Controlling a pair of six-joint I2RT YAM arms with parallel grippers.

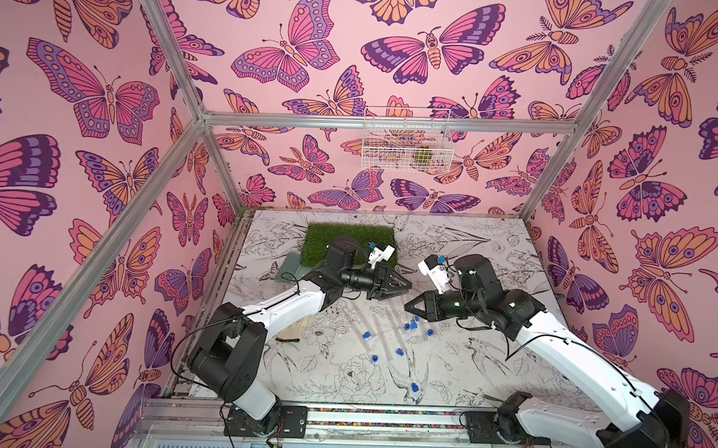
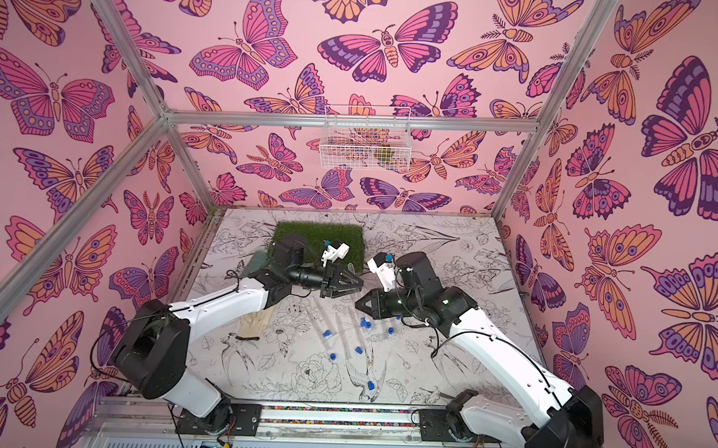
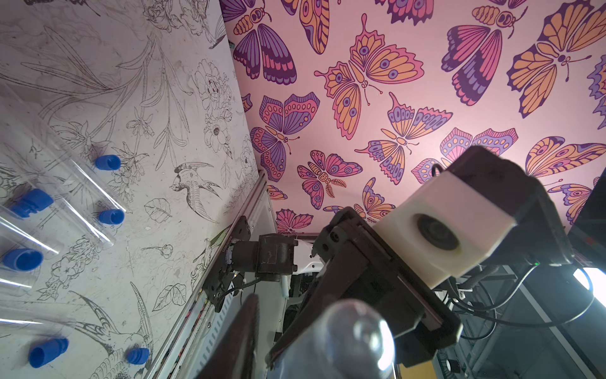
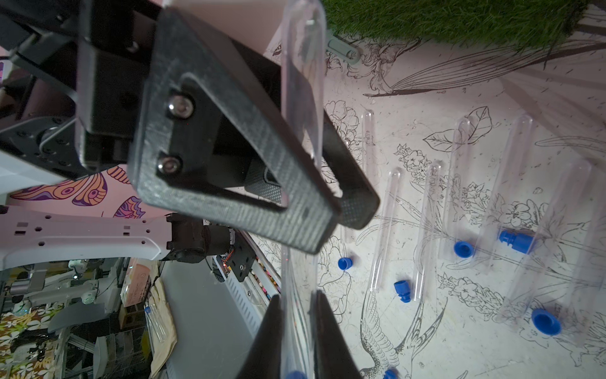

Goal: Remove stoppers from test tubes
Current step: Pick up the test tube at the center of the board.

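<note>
- R pincer [image 4: 298,295] is pinching a test tube [image 4: 303,82] near its mouth; the blue stopper [image 4: 295,374] is sitting in that mouth.
- L pincer [image 1: 404,285] is facing it, fingers [image 4: 229,183] flanking the same tube nearer its rounded end. Can't tell whether they're pressing it.
- Tube is hanging above the tabletop [image 1: 342,382], btwn both arms.
- Below, other tubes [image 4: 385,229] are lying flat w/ loose stoppers [image 4: 344,262] scattered among them.
- Grass mat [image 1: 335,240] is lying behind the L arm.
</note>
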